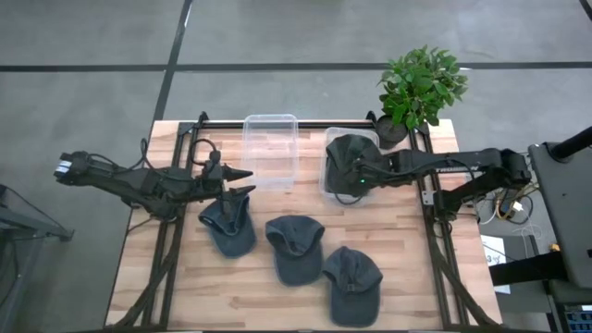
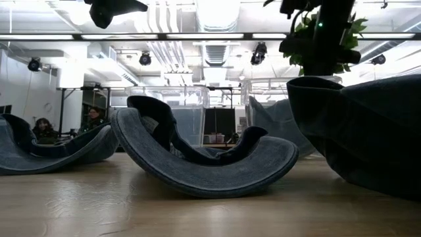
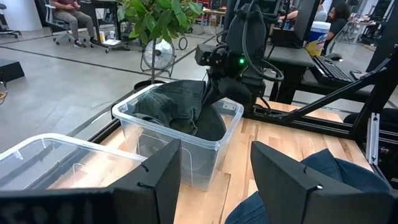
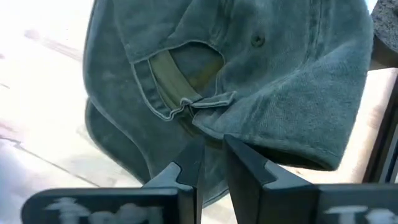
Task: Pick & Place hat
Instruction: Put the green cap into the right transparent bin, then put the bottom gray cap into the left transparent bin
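Note:
Several dark denim hats are in play. One hat (image 1: pixel 350 159) sits in the right clear bin (image 1: pixel 326 180), with my right gripper (image 1: pixel 357 181) (image 4: pixel 211 163) shut on it. In the left wrist view that hat (image 3: pixel 177 109) fills the bin (image 3: pixel 205 155) and rises above its rim. Three more hats lie on the wooden table: one (image 1: pixel 228 225) just near of my left gripper, one (image 1: pixel 296 248) in the middle, one (image 1: pixel 352 282) toward the near edge. My left gripper (image 1: pixel 244 182) (image 3: pixel 214 180) hovers open between the empty left bin (image 1: pixel 270 148) and the nearest hat, touching nothing. My right gripper pinches the hat between its two fingers at the cloth edge beside the back opening and its strap (image 4: pixel 208 127). The fingers (image 4: pixel 186 168) come from above, slanting down from the table's right side. The hat's body hangs below them into the bin (image 3: pixel 186 118).
A potted plant (image 1: pixel 421 85) stands at the far right corner behind the right bin. Black frame rails (image 1: pixel 430 199) run along both table sides. Bare wood lies near the left and near edges (image 1: pixel 157 287). People sit in the room beyond (image 3: pixel 68 15).

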Robot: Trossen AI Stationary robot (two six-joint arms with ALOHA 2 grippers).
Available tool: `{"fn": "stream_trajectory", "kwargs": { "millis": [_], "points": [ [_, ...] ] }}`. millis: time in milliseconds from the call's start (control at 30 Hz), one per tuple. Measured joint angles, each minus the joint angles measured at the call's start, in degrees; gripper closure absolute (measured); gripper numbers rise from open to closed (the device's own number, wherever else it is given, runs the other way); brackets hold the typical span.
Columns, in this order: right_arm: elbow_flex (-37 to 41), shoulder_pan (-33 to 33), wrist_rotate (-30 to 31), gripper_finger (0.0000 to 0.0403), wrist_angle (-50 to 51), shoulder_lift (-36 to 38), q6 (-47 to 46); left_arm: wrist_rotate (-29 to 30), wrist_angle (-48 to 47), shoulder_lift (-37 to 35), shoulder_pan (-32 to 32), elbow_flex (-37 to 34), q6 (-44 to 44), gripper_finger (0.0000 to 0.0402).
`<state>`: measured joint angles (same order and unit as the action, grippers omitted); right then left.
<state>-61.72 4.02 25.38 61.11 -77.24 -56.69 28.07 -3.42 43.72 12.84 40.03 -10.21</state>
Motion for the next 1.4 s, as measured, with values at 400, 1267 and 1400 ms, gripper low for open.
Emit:
{"fn": "stream_trajectory", "kwargs": {
  "millis": [400,1267,1400],
  "points": [
    [-2.85,-15.11,-15.23,0.0351,0.25,12.97,8.69,-1.28,-0.09,0.00,0.00,0.00,-0.37,0.0216],
    [0.31,-57.38,-20.76,0.0336,-3.64,6.55,-41.42,-1.70,-0.09,0.00,0.02,0.00,-4.96,0.0216],
    [0.31,-57.43,-20.82,0.0304,-5.28,4.73,-40.44,-2.12,-0.07,0.00,0.04,0.00,-4.97,0.0216]
  ]
}}
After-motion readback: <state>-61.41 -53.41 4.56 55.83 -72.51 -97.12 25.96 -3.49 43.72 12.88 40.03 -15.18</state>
